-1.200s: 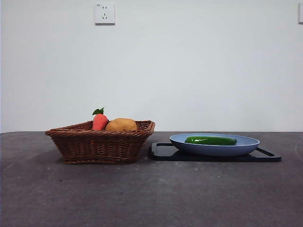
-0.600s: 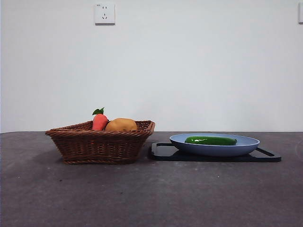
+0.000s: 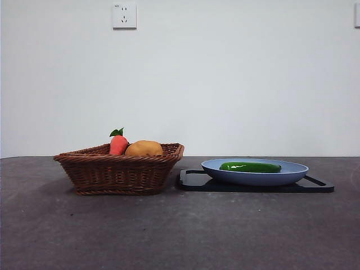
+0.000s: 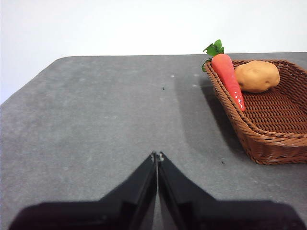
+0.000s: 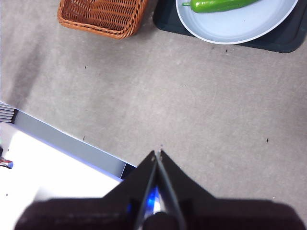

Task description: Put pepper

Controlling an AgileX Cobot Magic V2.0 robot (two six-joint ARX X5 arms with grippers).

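The pepper [image 3: 250,167], long, glossy and dark green, lies flat in the blue plate [image 3: 292,175] at the right of the table; the right wrist view shows the pepper [image 5: 216,5] in the plate [image 5: 240,28] too. My right gripper [image 5: 157,153] is shut and empty, held high over the table's near edge, well back from the plate. My left gripper [image 4: 157,155] is also shut and empty, above bare table beside the wicker basket [image 4: 268,134]. Neither gripper appears in the front view.
The plate rests on a black tray [image 3: 194,181]. Left of it stands the wicker basket [image 3: 121,173] holding a red-orange carrot [image 3: 118,144] and a tan potato [image 3: 144,149]. A white wall with a socket [image 3: 124,16] stands behind.
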